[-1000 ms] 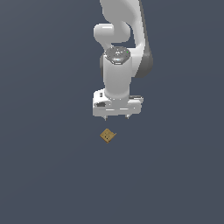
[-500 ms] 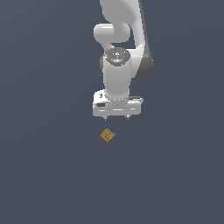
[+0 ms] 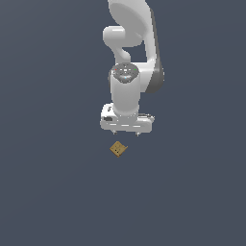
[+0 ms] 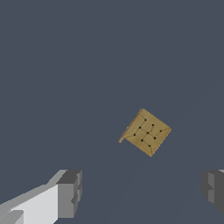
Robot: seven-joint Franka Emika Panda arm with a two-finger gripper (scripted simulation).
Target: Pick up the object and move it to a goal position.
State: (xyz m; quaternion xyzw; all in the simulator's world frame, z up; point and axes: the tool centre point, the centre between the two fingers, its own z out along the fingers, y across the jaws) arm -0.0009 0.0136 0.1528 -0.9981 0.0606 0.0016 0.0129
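Observation:
The object is a tiny tan-brown block with small dark dots on its face. It lies on the dark grey floor, turned like a diamond. It also shows in the wrist view. My white gripper hangs above the block, a little toward the exterior view's right of it, and does not touch it. The jaws stand wide apart and hold nothing. In the wrist view the gripper shows two grey fingertips, with the block lying beyond the gap between them.
The dark grey floor spreads flat on all sides. The white arm rises behind the gripper at the top of the exterior view.
The gripper has come down slightly toward the block. The block has not moved.

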